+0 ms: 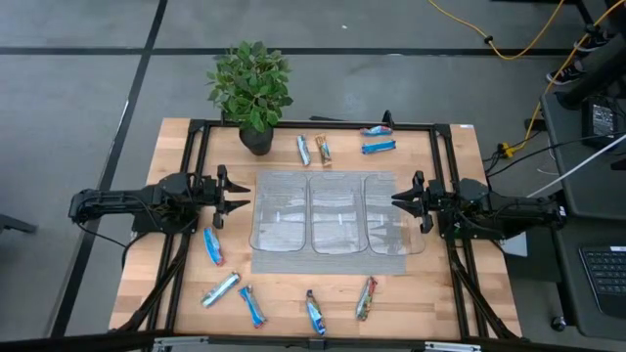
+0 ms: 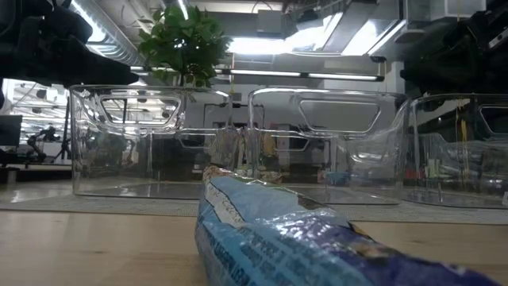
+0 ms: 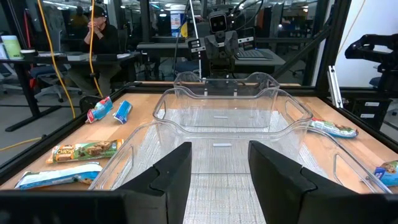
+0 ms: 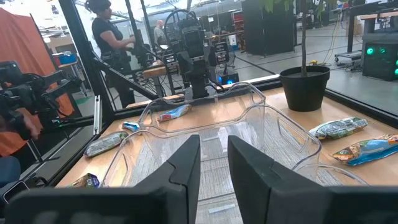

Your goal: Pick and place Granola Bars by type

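Several foil-wrapped granola bars lie flat on the wooden table around three clear plastic bins (image 1: pixel 337 223). Some lie at the far edge, such as a blue one (image 1: pixel 379 147) and a brown-orange one (image 1: pixel 323 149). Others lie at the near edge, among them a blue one (image 1: pixel 212 246), a silver-blue one (image 1: pixel 220 289) and a green-red one (image 1: pixel 366 298). My left gripper (image 1: pixel 235 203) hovers open at the bins' left end, pointing level at them (image 3: pixel 219 180). My right gripper (image 1: pixel 403 198) hovers at their right end, a narrow empty gap between its fingers (image 4: pixel 214 171).
The bins stand on a grey mat (image 1: pixel 328 259). A potted plant (image 1: pixel 252 93) stands at the table's far left. A black frame (image 1: pixel 196 156) runs along the table's sides. In the low view, a blue bar (image 2: pixel 278 238) lies close to the camera. People (image 3: pixel 102 31) are in the room beyond.
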